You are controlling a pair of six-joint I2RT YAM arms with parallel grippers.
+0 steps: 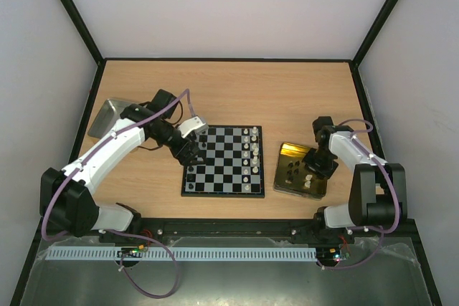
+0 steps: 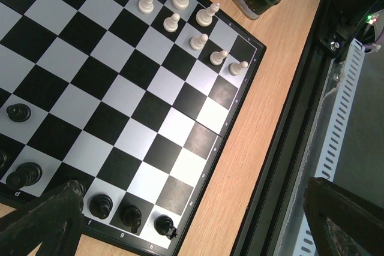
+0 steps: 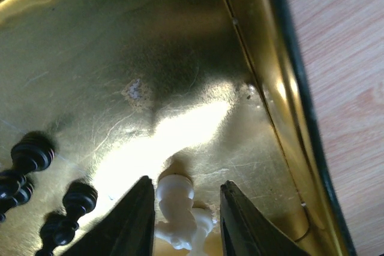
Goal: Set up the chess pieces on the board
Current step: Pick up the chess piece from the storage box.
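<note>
I am at the pick: my right gripper (image 3: 187, 185) is down inside the gold tin (image 3: 180, 58), which sits just beside the right edge of the board (image 1: 219, 168). Its jaws stand narrow on both sides of one white piece (image 3: 175, 205) and a second one that lies against it. One pad seems to touch the piece, but on the other side I think I see a thin gap, so I cannot tell if it is really clamped. Before lifting I would close gently until both pads press the piece, because it is so small that it can slip out or tip over. Then I would raise it straight up, high enough to pass the tin's wall, and without brushing the black pieces in the tin (image 3: 30, 159) that lie close to it. From there the way is short, toward the board's right side, where the white pieces on the board (image 1: 251, 154) already stand in their rows. I would lower the piece upright on a free square and open only when its base rests flat. My left gripper (image 2: 193, 190) hangs over the left edge of the board, above the black pieces on the board (image 2: 102, 205), with jaws wide and holding nothing. I would leave it on that side, so the two arms do not meet.
</note>
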